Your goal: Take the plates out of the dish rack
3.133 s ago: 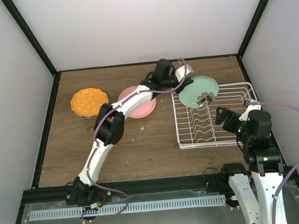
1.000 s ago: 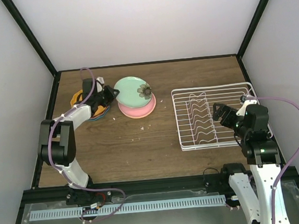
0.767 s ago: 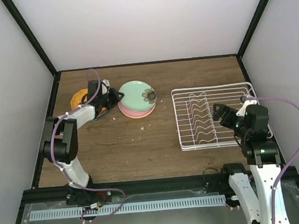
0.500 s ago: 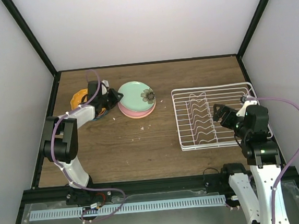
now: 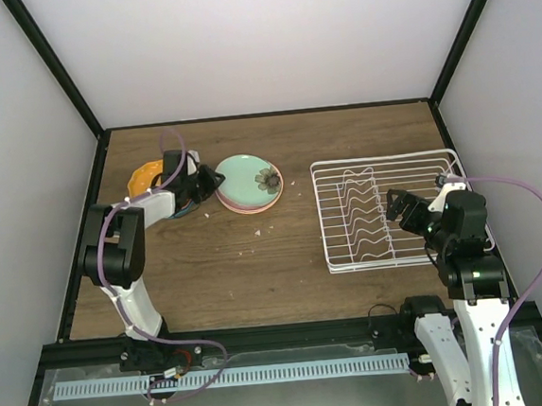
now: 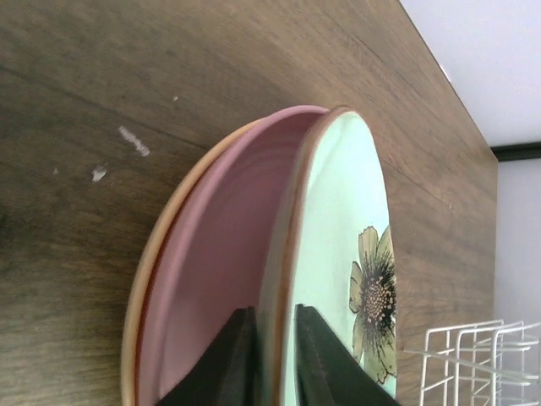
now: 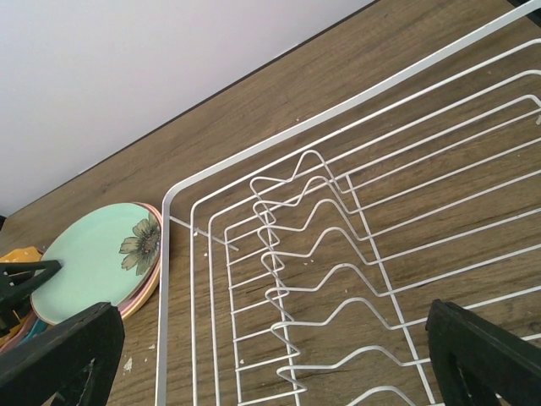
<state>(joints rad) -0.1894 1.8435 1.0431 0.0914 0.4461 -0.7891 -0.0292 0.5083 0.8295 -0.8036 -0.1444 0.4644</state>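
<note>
Mint-green plate (image 6: pixel 347 228) lies on the pink plate (image 6: pixel 224 262), upper left of the overhead view, with the left gripper (image 6: pixel 272 317) pinching its rim. Rack (image 5: pixel 381 159), centre right, looks bare; the right gripper (image 7: pixel 270 359) hangs above, jaws spread. Last set-down, I'd say — next, let go and back out level.

No legible text, label, brand or number on any surface in view.

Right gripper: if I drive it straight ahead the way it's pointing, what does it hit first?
Most likely the dish rack: the right gripper, open, aims straight into its wires, with no plate between, though depth is hard to judge.
</note>
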